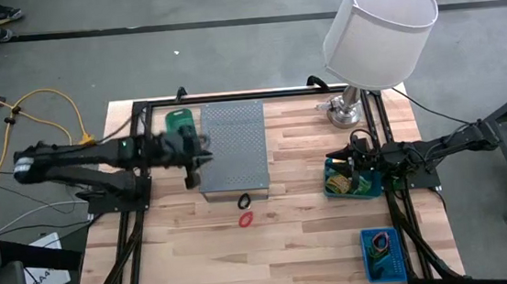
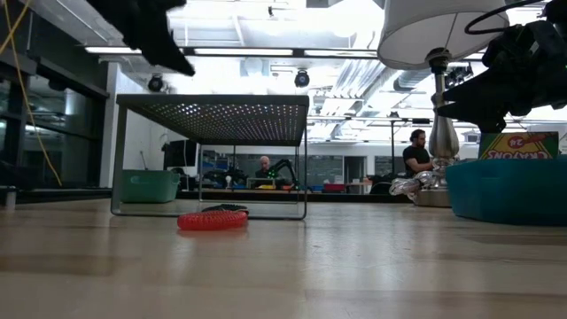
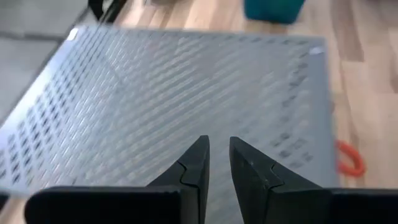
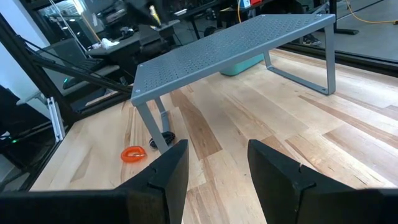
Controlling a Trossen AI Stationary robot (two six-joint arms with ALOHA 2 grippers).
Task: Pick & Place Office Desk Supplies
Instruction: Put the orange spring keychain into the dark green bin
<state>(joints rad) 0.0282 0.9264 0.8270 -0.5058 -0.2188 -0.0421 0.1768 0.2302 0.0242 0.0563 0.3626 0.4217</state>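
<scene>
A: The room behind was a wide workshop with ceiling lights and 2 people seated far off. The tabletop [image 1: 308,238] was pale butcher-block wood inside a black frame.

B: Biggest thing on it?

A: The lamp [image 1: 376,2] with its white drum shade, at the far right corner. Then the grey perforated metal stand [image 1: 233,148], a flat sheet on thin legs. A green tub [image 1: 179,122] sat just beside its far left edge.

B: And the arms?

A: The left pincer [image 3: 216,163] hovered above the stand's left edge, fingers nearly together with only a slit between, holding nothing. The right pincer [image 4: 212,169] hung over a teal bin [image 1: 352,177] at the right edge, fingers apart, also holding nothing.

B: Where were the supplies?

A: A red rubber band [image 1: 246,219], a ribbed loop, lay flat on the bare wood just in front of the stand. A dark band [image 1: 244,201] lay touching the stand's near leg. Some items already sat in the teal bin, more in a blue tray [image 1: 384,254] at the near right.

B: How should the pick go?

A: I'd judge the red band easier, since it lay clear. Open wide, descend straight, straddle 1 side of the loop, and press to the wood, because it was thin and floppy.
</scene>
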